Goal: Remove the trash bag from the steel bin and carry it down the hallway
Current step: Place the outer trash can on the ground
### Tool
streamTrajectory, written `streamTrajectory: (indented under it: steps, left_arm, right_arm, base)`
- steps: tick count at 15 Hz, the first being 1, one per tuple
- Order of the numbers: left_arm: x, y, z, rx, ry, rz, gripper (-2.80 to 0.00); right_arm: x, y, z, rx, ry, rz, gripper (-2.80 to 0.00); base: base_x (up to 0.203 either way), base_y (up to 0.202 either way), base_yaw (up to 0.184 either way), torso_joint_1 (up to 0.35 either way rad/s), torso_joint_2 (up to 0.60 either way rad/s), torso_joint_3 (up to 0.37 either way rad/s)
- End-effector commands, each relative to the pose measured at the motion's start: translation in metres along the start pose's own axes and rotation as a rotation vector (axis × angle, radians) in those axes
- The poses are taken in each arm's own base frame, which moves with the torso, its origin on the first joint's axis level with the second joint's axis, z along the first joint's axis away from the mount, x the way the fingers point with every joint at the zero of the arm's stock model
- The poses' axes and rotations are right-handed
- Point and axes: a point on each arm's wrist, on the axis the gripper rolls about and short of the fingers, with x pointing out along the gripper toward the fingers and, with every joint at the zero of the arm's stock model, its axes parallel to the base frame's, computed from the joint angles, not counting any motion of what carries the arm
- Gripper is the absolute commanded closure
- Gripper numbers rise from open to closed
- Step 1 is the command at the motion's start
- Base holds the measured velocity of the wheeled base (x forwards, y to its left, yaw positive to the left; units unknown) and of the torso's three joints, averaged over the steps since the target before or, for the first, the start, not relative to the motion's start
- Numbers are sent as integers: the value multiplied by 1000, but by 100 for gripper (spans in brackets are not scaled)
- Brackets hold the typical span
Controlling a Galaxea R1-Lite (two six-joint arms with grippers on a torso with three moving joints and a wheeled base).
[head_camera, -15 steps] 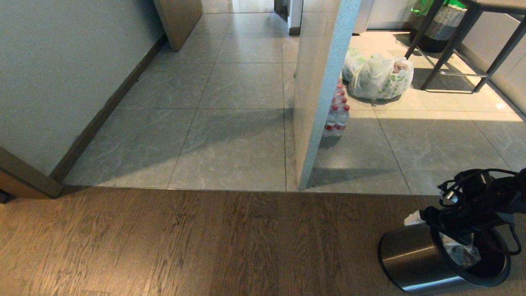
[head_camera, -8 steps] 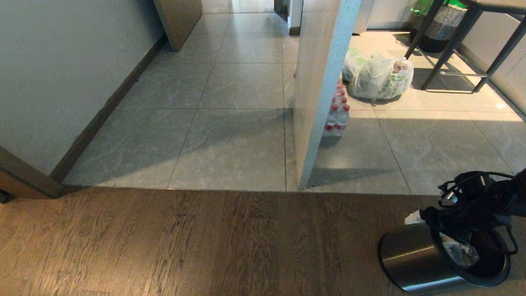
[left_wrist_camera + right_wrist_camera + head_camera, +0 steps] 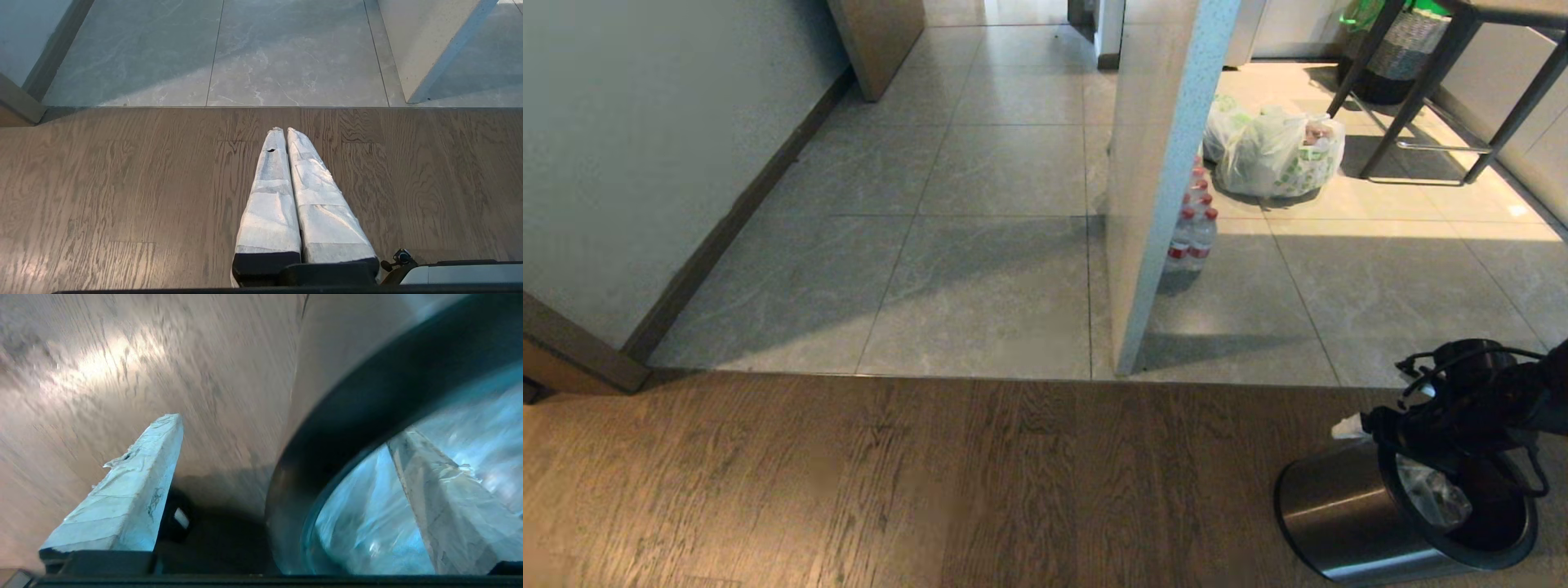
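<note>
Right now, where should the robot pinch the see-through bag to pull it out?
Probably the bag's edge at the black rim of the steel bin, coming from above. The open right pincer already straddles that rim, one finger inside the bin, one outside.

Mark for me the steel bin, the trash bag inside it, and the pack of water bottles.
steel bin (image 3: 1339, 510): head view, on its brushed outer wall.
trash bag (image 3: 1431, 495): head view, on the crumpled clear film inside the rim.
pack of water bottles (image 3: 1194, 233): head view, on the nearest bottles beside the partition wall.

Head view high over wood floor (image 3: 931, 482), right wrist close at steel bin (image 3: 327, 428)
</note>
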Motion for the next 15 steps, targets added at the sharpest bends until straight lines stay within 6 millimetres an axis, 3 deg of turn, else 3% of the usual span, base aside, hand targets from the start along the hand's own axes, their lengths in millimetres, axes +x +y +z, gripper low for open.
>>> streamTrajectory:
  steps: [1,6,15]
  left_arm:
    - [0,0,-1,-1,3,0,0]
    - [0,0,-1,-1,3,-1,0]
    - [0,0,-1,-1,3,1,0]
  right_arm:
    - [-8,3,0,1,0,4,-280]
    - [-38,10,-6,-1,14,3,-280]
    - [-27,12,-15,-1,68,8,-280]
  base:
    - [0,0,0,0,0,0]
    - [0,0,0,0,0,0]
    - [0,0,0,0,0,0]
